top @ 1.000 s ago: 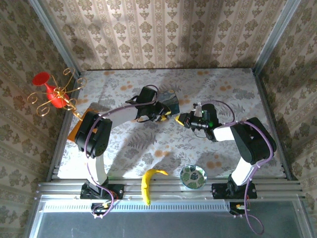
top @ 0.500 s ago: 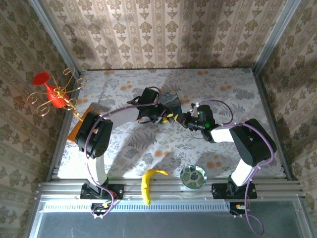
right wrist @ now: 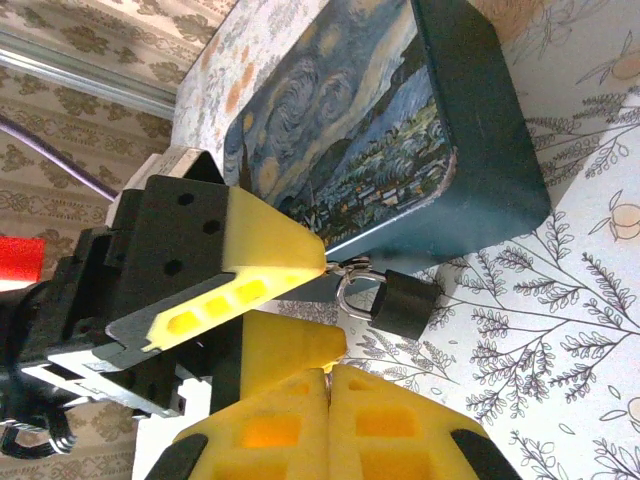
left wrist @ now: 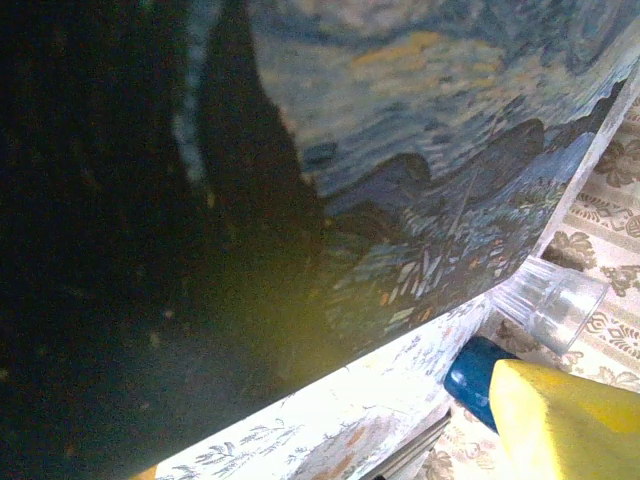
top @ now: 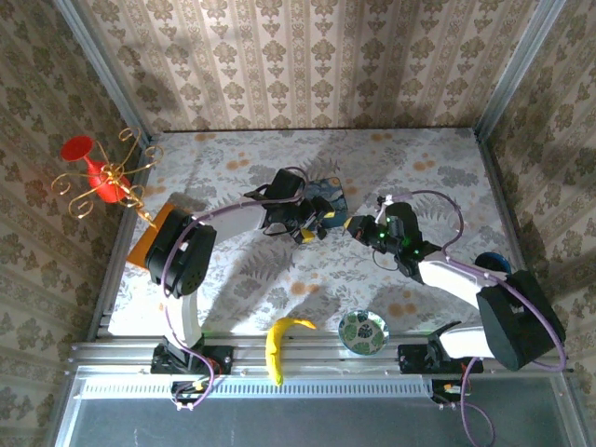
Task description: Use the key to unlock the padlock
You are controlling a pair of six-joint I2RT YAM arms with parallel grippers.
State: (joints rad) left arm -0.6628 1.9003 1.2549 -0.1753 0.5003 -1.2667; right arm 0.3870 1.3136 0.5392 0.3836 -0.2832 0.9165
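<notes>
Padlock hangs by its shackle at the front wall of the blue painted box on the counter. Left fingers stand wide apart beside the shackle, gripping nothing. Right fingers are pressed together just below; contents indiscernible.

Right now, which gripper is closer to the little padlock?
Left. The left gripper, open, has a yellow fingertip almost touching the silvery loop of the padlock, beside the blue box. The right gripper, shut, points at the padlock from slightly further back.
</notes>
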